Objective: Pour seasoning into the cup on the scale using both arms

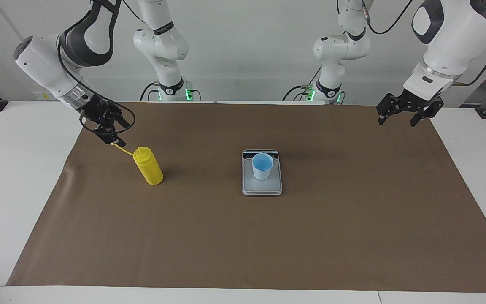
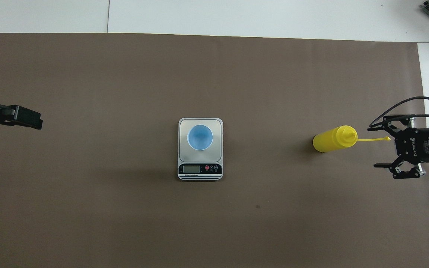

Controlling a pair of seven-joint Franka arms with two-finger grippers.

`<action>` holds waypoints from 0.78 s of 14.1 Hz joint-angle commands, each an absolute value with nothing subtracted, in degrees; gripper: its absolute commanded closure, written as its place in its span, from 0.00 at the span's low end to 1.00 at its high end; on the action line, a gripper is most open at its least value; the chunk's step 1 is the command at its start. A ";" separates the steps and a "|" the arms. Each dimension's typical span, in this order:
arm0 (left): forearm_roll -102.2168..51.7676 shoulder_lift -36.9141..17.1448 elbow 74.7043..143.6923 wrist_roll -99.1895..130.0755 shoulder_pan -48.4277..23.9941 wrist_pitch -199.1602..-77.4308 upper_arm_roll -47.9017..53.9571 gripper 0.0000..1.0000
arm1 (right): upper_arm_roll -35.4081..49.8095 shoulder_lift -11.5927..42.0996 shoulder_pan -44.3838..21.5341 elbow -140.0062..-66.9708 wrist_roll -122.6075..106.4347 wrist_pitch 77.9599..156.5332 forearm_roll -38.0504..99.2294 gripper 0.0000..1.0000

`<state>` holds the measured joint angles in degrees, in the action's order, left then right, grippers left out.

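The yellow squeeze bottle stands upright on the brown paper mat, well toward the right arm's end of the table, its conical nozzle uncapped and the thin cap strap sticking out sideways toward the mat's edge. The right gripper hangs in the air just beside that strap's tip, over the edge of the mat, with its fingers spread wide and nothing between them; in the overhead view the strap end sits close to the splayed fingers but I see no grip on it.

In the middle of the mat lies the kitchen scale, a flat silver-grey slab with its dark display strip on the edge nearer to the robots. The pale blue cup stands upright on the weighing plate, its brighter blue inside showing from above, well apart from the bottle.

The left gripper waits raised over the middle of the mat's edge at the left arm's end of the table, its two fingers apart and holding nothing. From overhead only its black tip shows at the frame's edge. Around the mat the white tabletop is visible
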<state>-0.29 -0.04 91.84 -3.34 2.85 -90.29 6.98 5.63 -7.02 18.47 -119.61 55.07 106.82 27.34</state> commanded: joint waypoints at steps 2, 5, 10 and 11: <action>-0.18 1.49 93.43 -2.90 3.43 -90.53 7.29 0.00 | 6.24 -7.91 14.60 -119.18 52.67 104.33 23.31 0.00; -0.18 1.49 93.43 -2.81 3.43 -90.53 7.29 0.00 | 6.59 -8.17 10.55 -118.22 39.00 104.33 16.10 0.00; -0.18 1.49 93.43 -2.90 3.43 -90.53 7.29 0.00 | 6.68 -6.77 5.46 -109.46 24.97 100.83 5.81 0.00; -0.18 1.49 93.43 -2.81 3.43 -90.53 7.21 0.00 | 6.59 -5.46 5.19 -105.77 23.57 98.20 5.71 0.00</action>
